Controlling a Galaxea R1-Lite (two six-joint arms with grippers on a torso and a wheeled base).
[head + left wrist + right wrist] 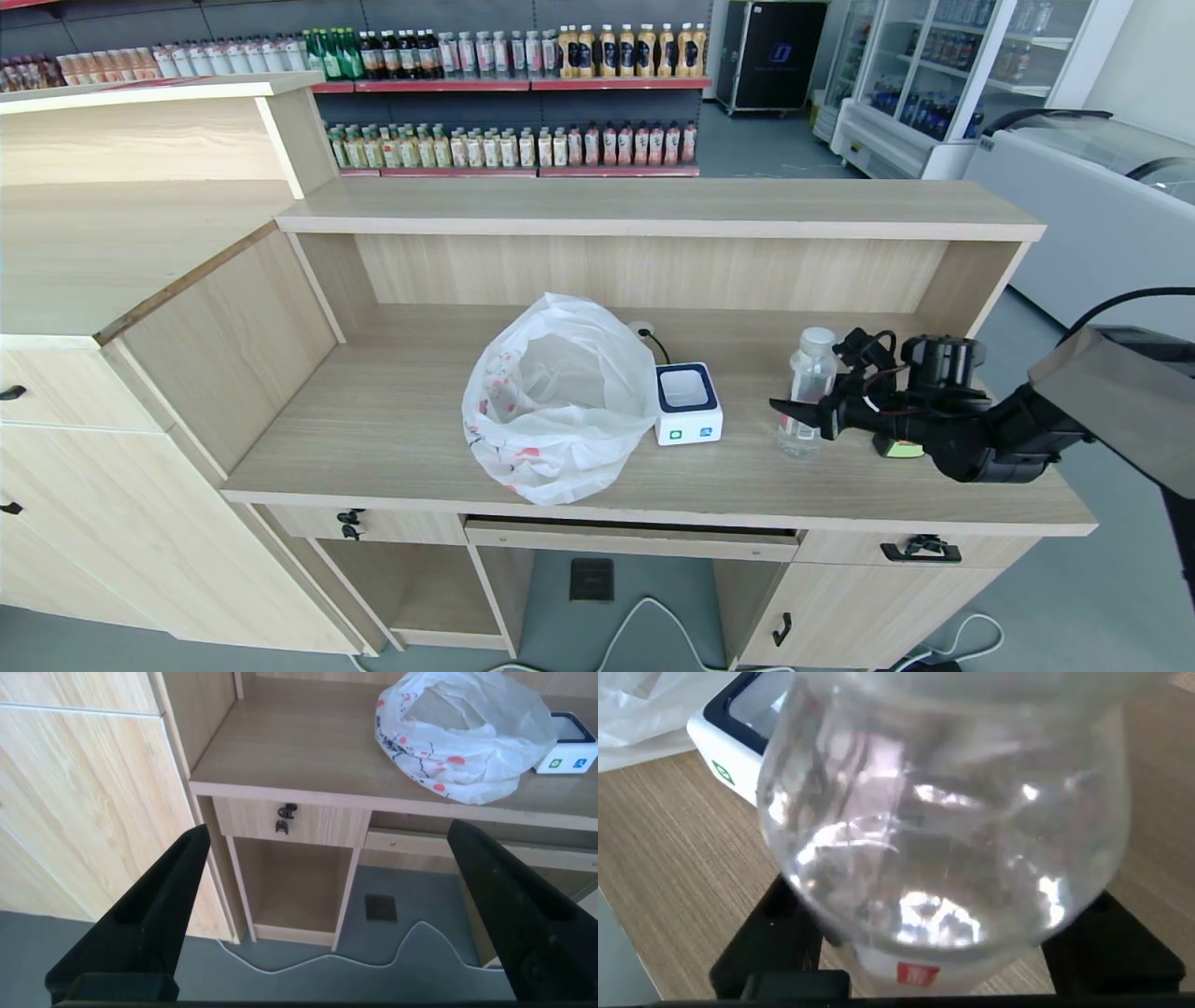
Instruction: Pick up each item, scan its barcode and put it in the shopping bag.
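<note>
My left pincer hangs wide apart off the table, out of the way. The shopping bag gapes ready, with the scanner just beside it. The bottle stands upright at the right with my right pincer around it, set low for a steady lift; I cannot tell if it is clamped.

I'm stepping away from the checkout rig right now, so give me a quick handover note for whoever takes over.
Left claw: open, holding nothing, in front of the counter's left end.
Right claw: at the clear bottle, which stands upright on the counter, right of the scanner. I can't tell whether it grips.
Shopping bag: open, left of the scanner.
Done: right claw brought to the bottle; the bottle is not bagged.
Left: scan the bottle, bag it.
</note>
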